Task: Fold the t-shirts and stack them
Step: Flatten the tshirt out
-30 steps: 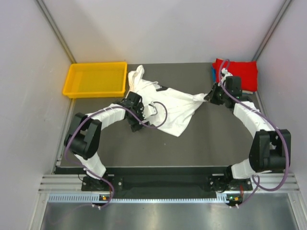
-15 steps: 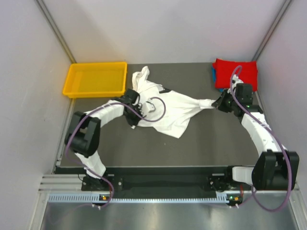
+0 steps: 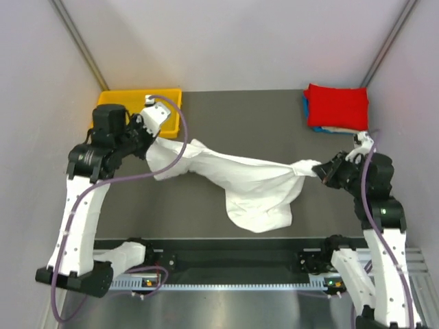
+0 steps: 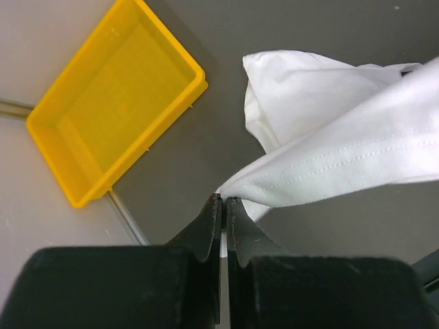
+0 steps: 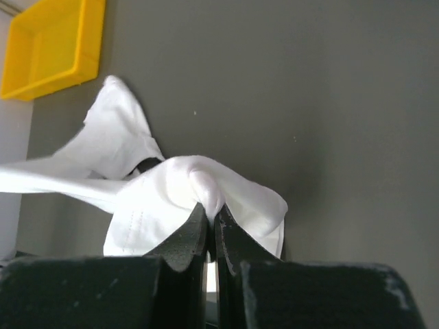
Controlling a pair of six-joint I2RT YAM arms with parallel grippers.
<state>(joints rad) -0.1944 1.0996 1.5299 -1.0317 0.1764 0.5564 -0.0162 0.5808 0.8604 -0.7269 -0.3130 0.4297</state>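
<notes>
A white t-shirt point(image 3: 247, 179) hangs stretched between my two grippers above the dark table, its lower part sagging toward the front. My left gripper point(image 3: 148, 134) is shut on the shirt's left corner point(image 4: 236, 188), raised near the yellow tray. My right gripper point(image 3: 322, 171) is shut on a bunched fold of the same shirt point(image 5: 206, 185) at the right. A stack of folded t-shirts sits at the back right, a red one point(image 3: 336, 106) on top with a blue edge point(image 3: 305, 108) under it.
A yellow plastic tray point(image 3: 175, 110) stands at the back left, partly behind my left arm; in the left wrist view the tray point(image 4: 103, 110) is seen with nothing in it. Grey walls close in on both sides and behind.
Both arms have lifted and pulled apart, stretching the white shirt off the table. The left gripper closed on its left corner and rose toward the tray; the right gripper moved toward the front right.
</notes>
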